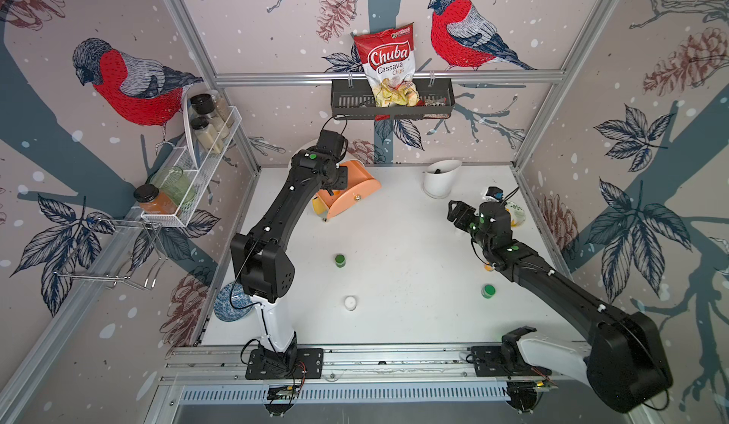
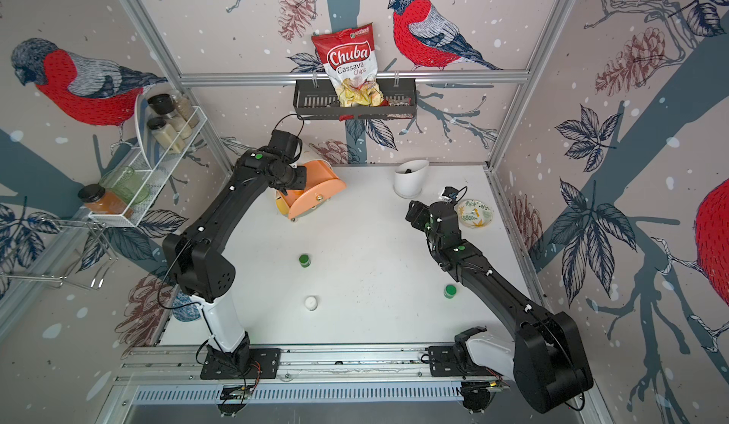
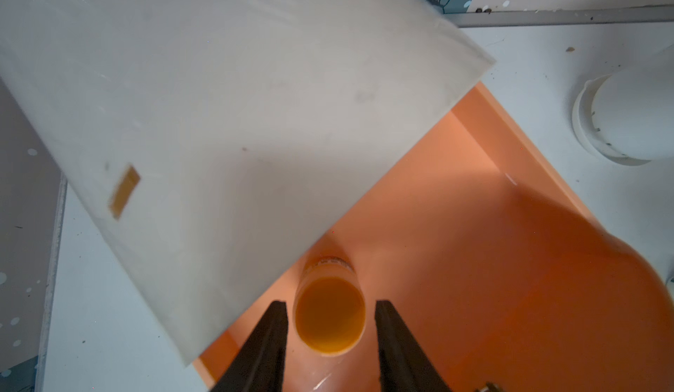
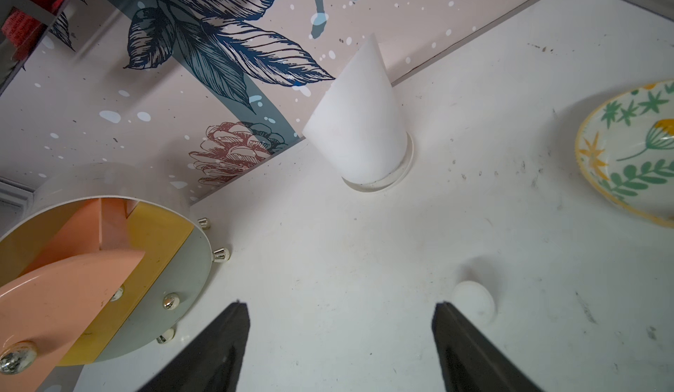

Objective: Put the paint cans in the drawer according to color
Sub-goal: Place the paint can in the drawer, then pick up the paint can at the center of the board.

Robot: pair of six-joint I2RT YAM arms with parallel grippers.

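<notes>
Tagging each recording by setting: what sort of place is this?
Probably a lab test cell dressed as a home corner: aluminium frame holding bird-print wallpaper panels, robot arms bolted to a front rail, and wall racks with jars and a chips bag.

Peach drawer [image 4: 62, 299] smooth, glossy; knob [image 4: 14, 361] shiny metal; table [image 4: 364, 262] matt white, scuffed.

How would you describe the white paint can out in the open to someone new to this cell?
Start at the metal rail along the table's near edge. Just beyond it, nearer the base of the left arm, the white paint can stands alone. The two green paint cans nearest it have green lids, and the other white can sits farther back beside the right tool.
</notes>
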